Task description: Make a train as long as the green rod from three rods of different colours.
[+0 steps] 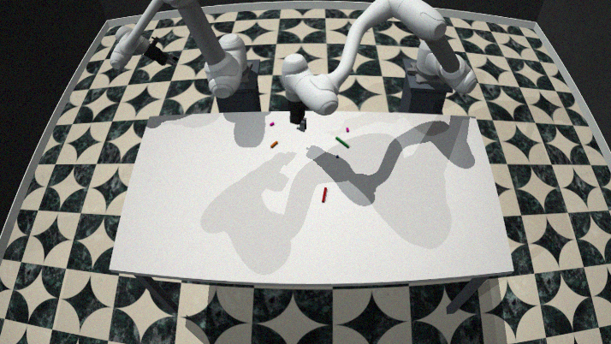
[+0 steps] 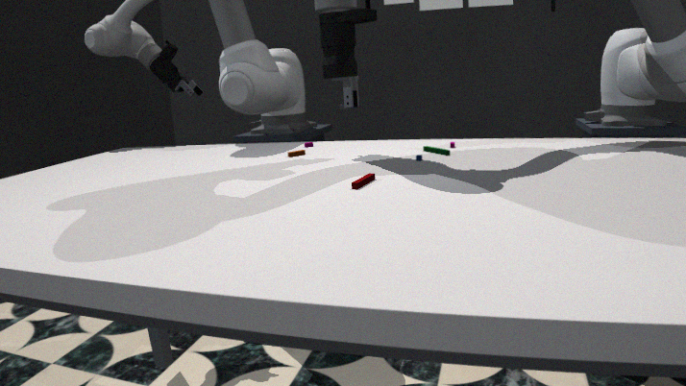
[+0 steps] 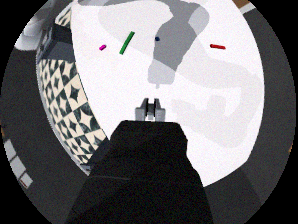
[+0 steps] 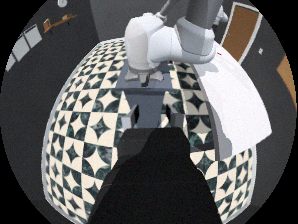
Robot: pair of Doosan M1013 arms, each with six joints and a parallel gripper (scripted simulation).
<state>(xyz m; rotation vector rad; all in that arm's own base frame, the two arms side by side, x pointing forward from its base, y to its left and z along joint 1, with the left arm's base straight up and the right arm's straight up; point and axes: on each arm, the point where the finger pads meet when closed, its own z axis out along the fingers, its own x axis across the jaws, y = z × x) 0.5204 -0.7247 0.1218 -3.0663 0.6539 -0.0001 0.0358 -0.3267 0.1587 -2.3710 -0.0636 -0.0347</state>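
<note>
The green rod (image 1: pixel 342 142) (image 2: pixel 436 151) (image 3: pixel 127 43) lies on the table, with a magenta rod (image 1: pixel 347 129) (image 2: pixel 453 144) (image 3: pixel 102 47) behind it and the tiny blue rod (image 1: pixel 337 157) (image 2: pixel 419 157) (image 3: pixel 157 39) in front. The orange rod (image 1: pixel 274 145) (image 2: pixel 296 153) and another magenta rod (image 1: pixel 272 124) (image 2: pixel 308 144) lie further left. My left gripper (image 1: pixel 302 127) (image 2: pixel 351 104) (image 3: pixel 151 103) points down above the table's back part, fingers close together on what looks like the grey rod (image 3: pixel 151 111), mostly hidden by them. My right gripper (image 1: pixel 173 60) (image 2: pixel 196 89) (image 4: pixel 152 110) is open and empty, off the table.
The red rod (image 1: pixel 324 194) (image 2: pixel 363 180) (image 3: pixel 217 46) lies nearer the front of the white table (image 1: pixel 180 240) (image 2: pixel 336 269). No rods touch each other. The left arm reaches over the table's back edge, and the right arm is folded behind and left of the table.
</note>
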